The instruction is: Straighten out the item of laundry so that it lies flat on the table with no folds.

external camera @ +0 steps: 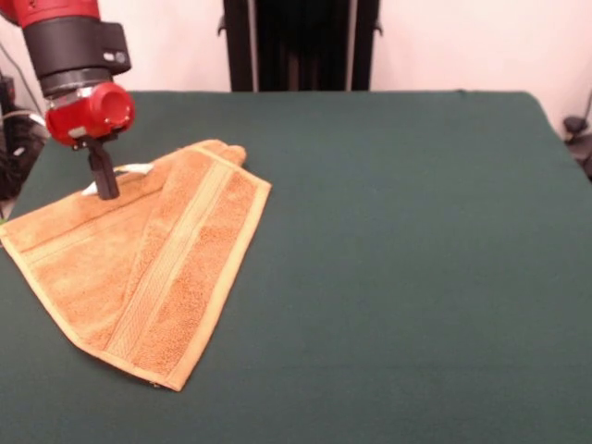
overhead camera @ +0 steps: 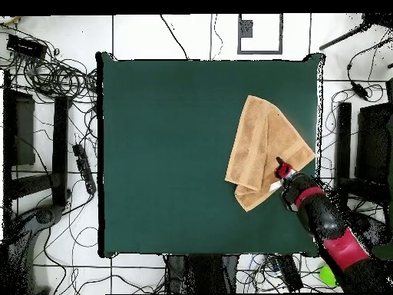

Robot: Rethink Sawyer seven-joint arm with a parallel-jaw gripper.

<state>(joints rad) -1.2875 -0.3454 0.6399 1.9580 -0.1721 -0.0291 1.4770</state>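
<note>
The orange-tan towel (external camera: 153, 268) lies at the left of the green table (external camera: 416, 231), with one side folded over on itself so a striped band runs diagonally across it. Its white tag (external camera: 134, 169) shows at the far edge. My gripper (external camera: 106, 190) comes down from the top left; its black fingers stand together, with the tip above the towel beside the tag. In the overhead view the towel (overhead camera: 261, 150) lies near the right edge of the table (overhead camera: 169, 154), with the gripper (overhead camera: 279, 166) at its lower right side.
The towel's left corner reaches the table's left edge in the front view. Cables and stands (overhead camera: 54, 115) lie on the floor around the table in the overhead view. A dark frame (external camera: 296, 42) stands behind the table's far edge.
</note>
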